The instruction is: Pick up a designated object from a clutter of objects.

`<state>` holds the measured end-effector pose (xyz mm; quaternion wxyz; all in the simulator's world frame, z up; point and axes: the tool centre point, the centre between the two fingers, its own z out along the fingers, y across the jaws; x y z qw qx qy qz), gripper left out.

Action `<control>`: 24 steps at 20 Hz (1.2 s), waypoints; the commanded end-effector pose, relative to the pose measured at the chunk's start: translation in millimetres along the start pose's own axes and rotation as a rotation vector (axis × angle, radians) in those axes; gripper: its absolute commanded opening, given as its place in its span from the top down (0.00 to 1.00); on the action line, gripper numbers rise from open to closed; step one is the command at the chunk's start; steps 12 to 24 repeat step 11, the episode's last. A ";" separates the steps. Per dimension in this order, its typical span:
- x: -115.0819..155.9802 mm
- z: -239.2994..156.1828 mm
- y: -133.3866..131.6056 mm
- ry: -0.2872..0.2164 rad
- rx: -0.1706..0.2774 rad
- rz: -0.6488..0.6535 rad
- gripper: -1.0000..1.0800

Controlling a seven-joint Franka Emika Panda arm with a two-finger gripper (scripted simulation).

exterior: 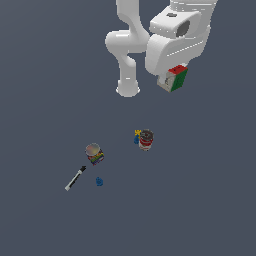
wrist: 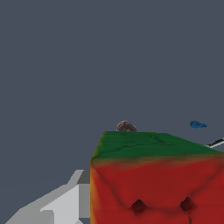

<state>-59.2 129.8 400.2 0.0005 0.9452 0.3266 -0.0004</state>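
Exterior view: the puzzle cube [exterior: 173, 79], with red, green and white faces, hangs high above the grey tabletop [exterior: 210, 200], tucked under the white robot arm [exterior: 170, 40]. The tool [exterior: 172, 75] is almost wholly hidden behind the arm and the cube, so its fingers cannot be made out here, though it appears to be gripping the cube.

Wrist view: the cube [wrist: 155, 175] fills the near foreground, green face above a red one, with a pale finger [wrist: 65, 201] just beside it.

Well below the cube, on the tabletop, stands a red-labelled can [exterior: 146, 140] with a small blue and yellow piece [exterior: 136, 136] touching its side. Toward the exterior view's left stands a rainbow-labelled can [exterior: 94, 154]. Near it lie a black-and-white marker [exterior: 75, 178] and a tiny blue piece [exterior: 99, 181], each apart from the can.
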 end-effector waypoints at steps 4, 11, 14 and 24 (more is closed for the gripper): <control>-6.1 -28.7 -12.7 0.001 0.000 0.001 1.00; -7.3 -40.7 -17.4 0.001 0.000 0.001 1.00; -7.3 -40.7 -17.4 0.001 0.000 0.001 1.00; -7.3 -40.7 -17.4 0.001 0.000 0.001 1.00</control>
